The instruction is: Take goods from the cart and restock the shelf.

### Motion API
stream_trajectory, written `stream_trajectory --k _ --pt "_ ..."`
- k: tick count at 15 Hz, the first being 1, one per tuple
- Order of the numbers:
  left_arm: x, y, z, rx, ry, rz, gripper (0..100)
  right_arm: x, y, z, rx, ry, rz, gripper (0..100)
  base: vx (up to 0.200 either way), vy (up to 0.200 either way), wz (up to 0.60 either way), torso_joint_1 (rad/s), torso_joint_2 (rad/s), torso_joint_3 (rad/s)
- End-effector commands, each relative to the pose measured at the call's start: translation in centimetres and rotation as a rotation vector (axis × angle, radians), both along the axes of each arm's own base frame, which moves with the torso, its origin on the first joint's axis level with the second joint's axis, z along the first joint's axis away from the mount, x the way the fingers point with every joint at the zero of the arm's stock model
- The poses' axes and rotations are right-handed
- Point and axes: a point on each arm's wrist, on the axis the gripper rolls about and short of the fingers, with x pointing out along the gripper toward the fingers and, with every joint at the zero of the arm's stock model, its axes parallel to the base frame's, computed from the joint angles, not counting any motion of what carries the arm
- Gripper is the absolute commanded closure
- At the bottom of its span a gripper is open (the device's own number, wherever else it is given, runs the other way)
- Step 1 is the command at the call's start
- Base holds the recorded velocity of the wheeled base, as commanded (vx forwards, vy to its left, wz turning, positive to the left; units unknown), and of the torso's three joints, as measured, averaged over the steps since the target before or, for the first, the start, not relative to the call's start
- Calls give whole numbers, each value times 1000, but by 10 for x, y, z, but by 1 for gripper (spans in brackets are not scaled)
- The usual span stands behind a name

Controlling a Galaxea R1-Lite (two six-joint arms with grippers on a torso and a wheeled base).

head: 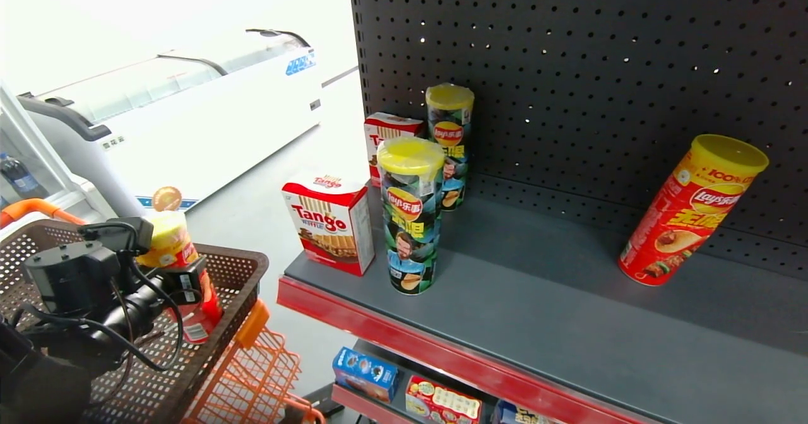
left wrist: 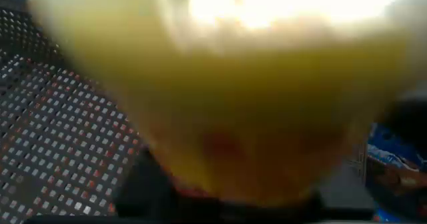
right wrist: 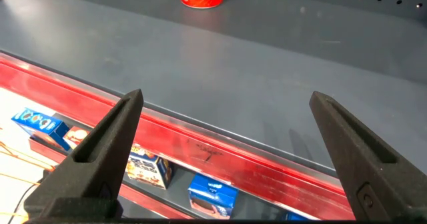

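A red chips can point(head: 178, 252) with a yellow lid stands upright over the brown cart basket point(head: 243, 269), and my left gripper point(head: 188, 283) is closing on its middle. In the left wrist view the can point(left wrist: 253, 111) looms very close as a yellow blur over the basket mesh point(left wrist: 60, 141). My right gripper point(right wrist: 230, 161) is open, its two black fingers point(right wrist: 100, 164) spread wide just above the red front edge of the grey shelf point(right wrist: 220, 57), with nothing between them. A second red chips can point(head: 691, 209) stands in front of the pegboard at the shelf's right.
On the shelf's left stand a wafer box point(head: 331, 222), a second box point(head: 386, 135) behind it, and two green chips cans point(head: 410, 222) point(head: 449, 143). The lower shelf holds small boxes point(right wrist: 37, 121). A white freezer point(head: 189, 108) stands beyond the cart.
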Motion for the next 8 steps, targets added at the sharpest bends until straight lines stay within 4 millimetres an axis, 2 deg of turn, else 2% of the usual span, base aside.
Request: stream_trajectory --k 1,4,8 --pt "2 -2 -3 5 12 -9 100 0 0 0 0 1 0 0 0 0 0 0 0 0" --pt "-2 -3 3 44 1 -19 100 0 0 0 0 1 0 0 0 0 0 0 0 0" --pt "-16 -6 32 68 -89 -37 100 0 0 0 0 1 0 0 0 0 0 0 0 0"
